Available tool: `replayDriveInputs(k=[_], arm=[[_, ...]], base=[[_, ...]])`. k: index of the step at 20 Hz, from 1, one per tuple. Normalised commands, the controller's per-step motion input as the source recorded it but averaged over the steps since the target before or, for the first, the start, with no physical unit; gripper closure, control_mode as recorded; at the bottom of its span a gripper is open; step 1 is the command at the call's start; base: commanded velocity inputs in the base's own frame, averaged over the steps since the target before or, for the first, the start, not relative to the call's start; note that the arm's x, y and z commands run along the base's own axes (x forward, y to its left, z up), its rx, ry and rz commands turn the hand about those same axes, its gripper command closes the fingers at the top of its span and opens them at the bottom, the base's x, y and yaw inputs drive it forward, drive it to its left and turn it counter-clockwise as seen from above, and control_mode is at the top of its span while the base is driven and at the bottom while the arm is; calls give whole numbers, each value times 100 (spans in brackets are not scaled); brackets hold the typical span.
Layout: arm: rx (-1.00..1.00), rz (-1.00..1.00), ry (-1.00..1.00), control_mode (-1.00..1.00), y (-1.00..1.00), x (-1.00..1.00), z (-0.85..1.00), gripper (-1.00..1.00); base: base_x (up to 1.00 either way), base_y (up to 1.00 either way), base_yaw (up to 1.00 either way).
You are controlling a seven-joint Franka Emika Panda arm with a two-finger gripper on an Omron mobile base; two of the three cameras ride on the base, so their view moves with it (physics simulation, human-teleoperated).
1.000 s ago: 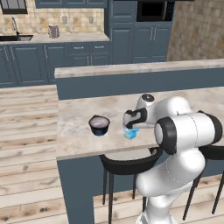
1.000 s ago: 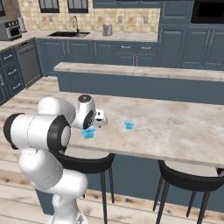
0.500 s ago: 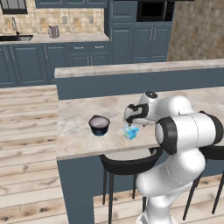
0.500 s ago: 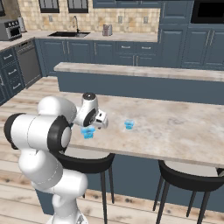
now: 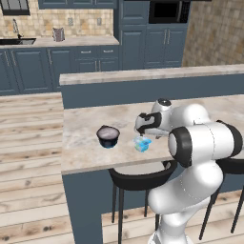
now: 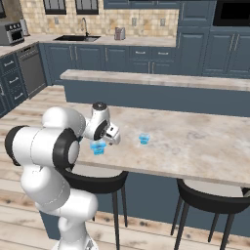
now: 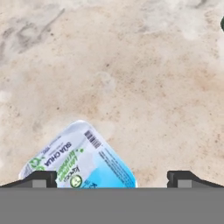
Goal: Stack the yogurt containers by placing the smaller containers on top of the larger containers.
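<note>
While the gripper (image 7: 112, 179) hangs low over the marble counter (image 5: 86, 138) with its jaws spread wide and nothing between them, the nearer yogurt cup (image 7: 81, 159), light blue with a printed foil lid, is seen in the hand view close beneath the left fingertip (image 7: 39, 178) rather than centred in the gap. From the left base view the same cup (image 5: 142, 143) is recorded just below the hand, resting on the counter near its front edge. A second, tinier blue cup (image 6: 143, 139) is listed further along the counter, well apart from the first. The dark round tub (image 5: 108, 136), pale on top, is noted near the first cup, on its other side from the arm. No stacking is judged done yet. Risks are entered as follows: since the cup sits off-centre and turned cornerwise to the fingers, a descent from this pose could land one finger on the lid and tip or push the cup; a grip across corners could slip; a shove toward the counter's front edge could drop it.
</note>
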Motion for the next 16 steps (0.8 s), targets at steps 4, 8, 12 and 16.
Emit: replayDriveInputs(k=[4,8,12,16], arm=[[0,-12,0,-100,-2,-2,-5,-100],[5,-13,0,-100,-3,-9,-6,-100],[10,-10,0,-100,-11,-6,-2,-100],[14,-5,0,-100,-11,-7,0,-100]], base=[[0,0,0],[0,0,0],[0,0,0],[0,0,0]])
